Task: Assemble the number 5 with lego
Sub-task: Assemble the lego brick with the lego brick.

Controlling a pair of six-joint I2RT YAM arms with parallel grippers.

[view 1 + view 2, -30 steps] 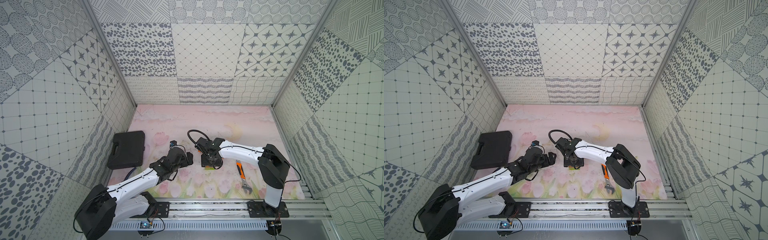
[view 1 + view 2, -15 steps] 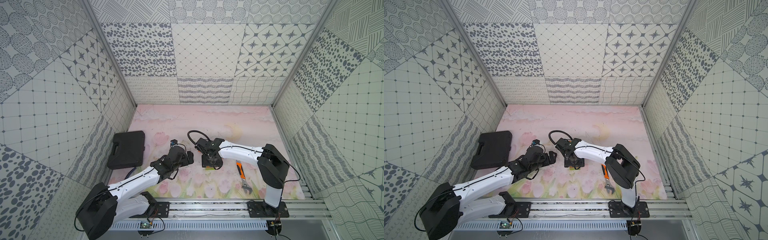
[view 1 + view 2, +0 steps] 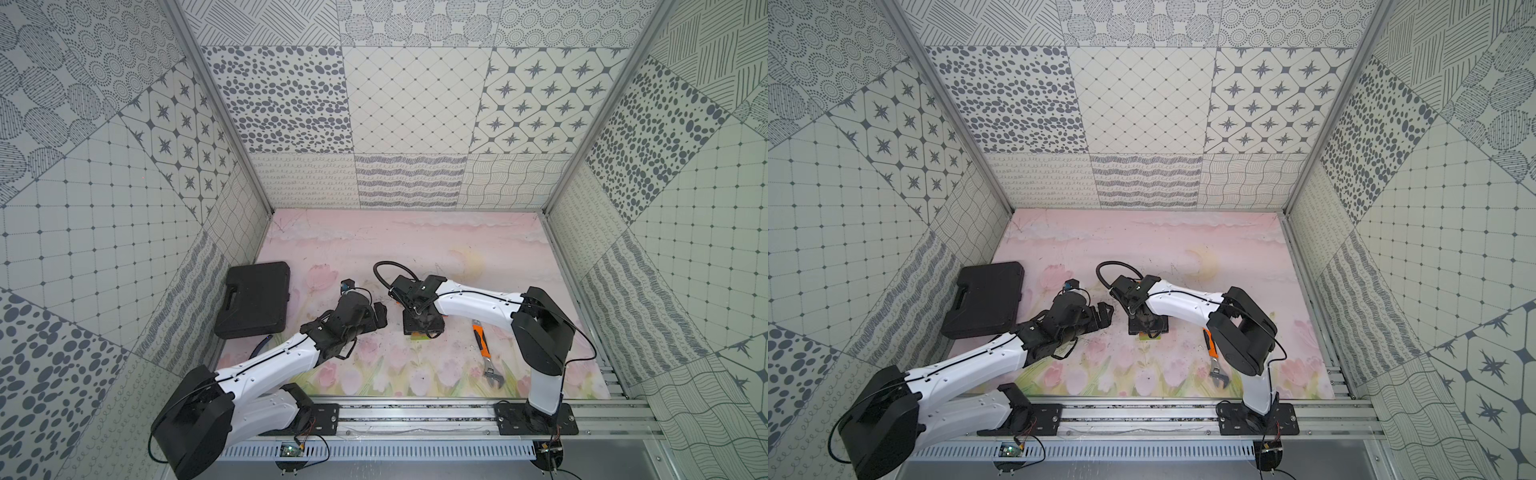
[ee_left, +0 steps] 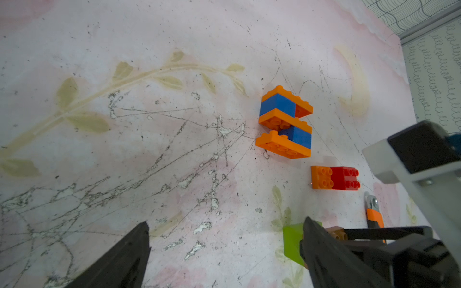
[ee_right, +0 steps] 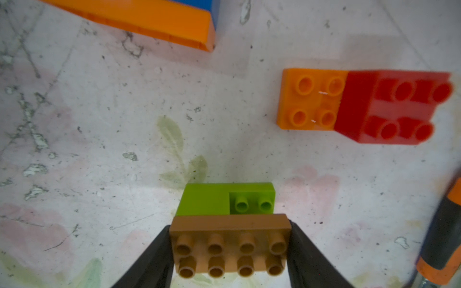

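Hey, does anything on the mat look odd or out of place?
An orange-handled wrench lies on the mat beside the lego, unrelated to the build. The mat's print is scratched and flaking.

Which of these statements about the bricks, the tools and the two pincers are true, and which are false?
1. The right pincer grips a brown brick by its two ends. True.
2. The left pincer holds the green brick. False: it is open and empty, and the green brick lies on the mat.
3. An orange brick and a red brick sit joined side by side. True.
4. The stack of orange and blue bricks is inside the black case. False: it lies on the mat, and the case is shut.
5. The wrench has an orange handle. True.
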